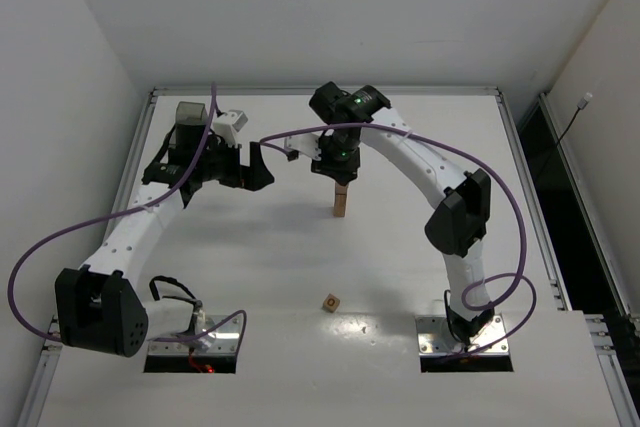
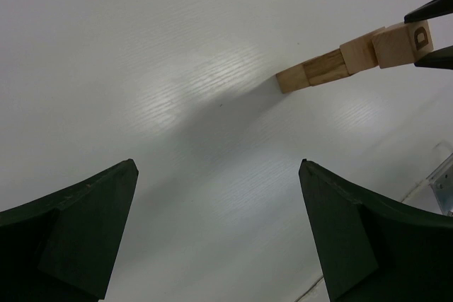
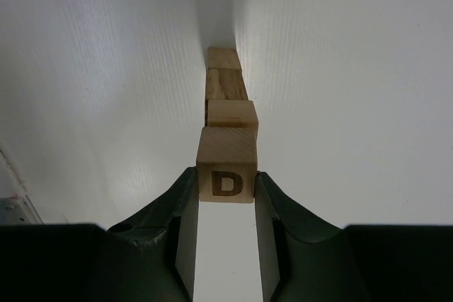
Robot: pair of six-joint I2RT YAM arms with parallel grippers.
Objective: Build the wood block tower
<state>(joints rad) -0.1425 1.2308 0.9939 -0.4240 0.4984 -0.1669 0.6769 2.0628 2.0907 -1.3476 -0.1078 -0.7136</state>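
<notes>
Right gripper (image 3: 225,183): clamped on D-marked top block (image 3: 226,152) of the tower (image 1: 341,203).
Left gripper (image 2: 218,167): spread wide, empty, nearby.
Loose block (image 1: 331,302): lay well apart, nearer the bases.

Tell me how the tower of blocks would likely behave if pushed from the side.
The tower is tall and one block wide, so it would probably tip easily. Its blocks look slightly shifted against each other, so they may slide apart rather than fall as one piece. The right gripper is shut on the top block, which likely steadies it.
</notes>
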